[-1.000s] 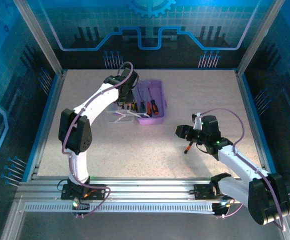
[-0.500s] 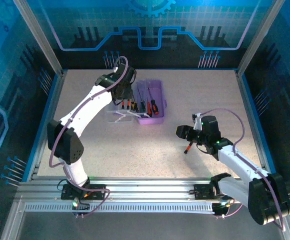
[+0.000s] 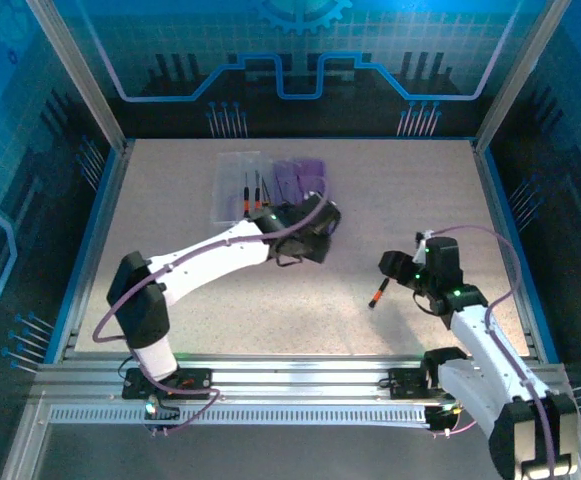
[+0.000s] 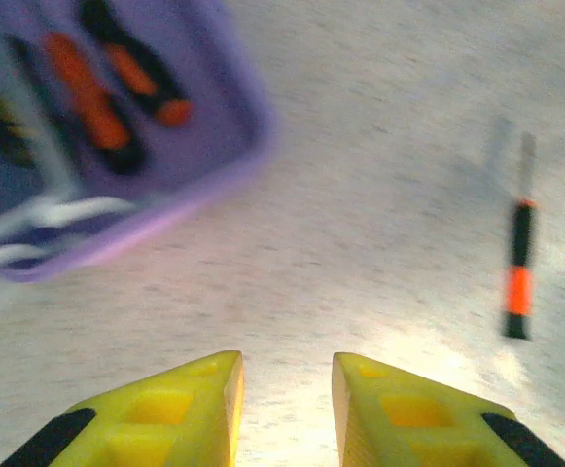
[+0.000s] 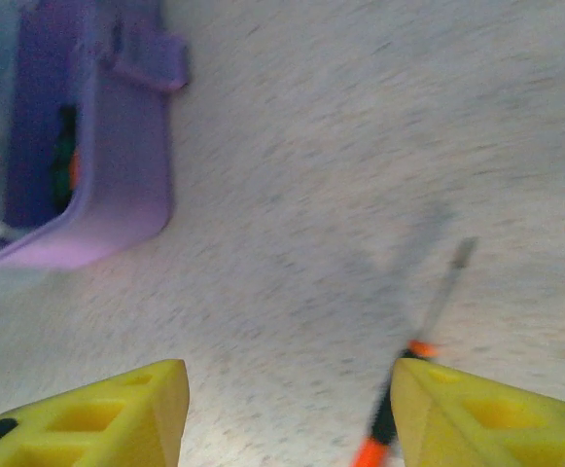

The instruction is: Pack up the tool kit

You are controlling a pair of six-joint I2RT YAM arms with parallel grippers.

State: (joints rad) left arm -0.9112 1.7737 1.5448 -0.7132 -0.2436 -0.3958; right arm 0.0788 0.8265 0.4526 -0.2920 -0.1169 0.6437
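Overhead, the left arm [image 3: 220, 250] lies across the near end of the purple case [image 3: 302, 175] and hides it. The clear lid [image 3: 234, 186] lies open to the left, and the screwdrivers [image 3: 260, 190] in it are easy to make out. A loose screwdriver [image 3: 378, 293] lies on the table [image 3: 410, 190] near the right arm [image 3: 470, 320], well apart from the case, with bare surface around it.

In the left wrist view, the left gripper [image 4: 287, 409] has its fingers slightly parted with nothing between them. The case is blurred and cut off at the upper left.

In the right wrist view, the right gripper [image 5: 287, 418] is spread wide and empty. The loose screwdriver's handle is cut off by the bottom edge, just beside one finger.
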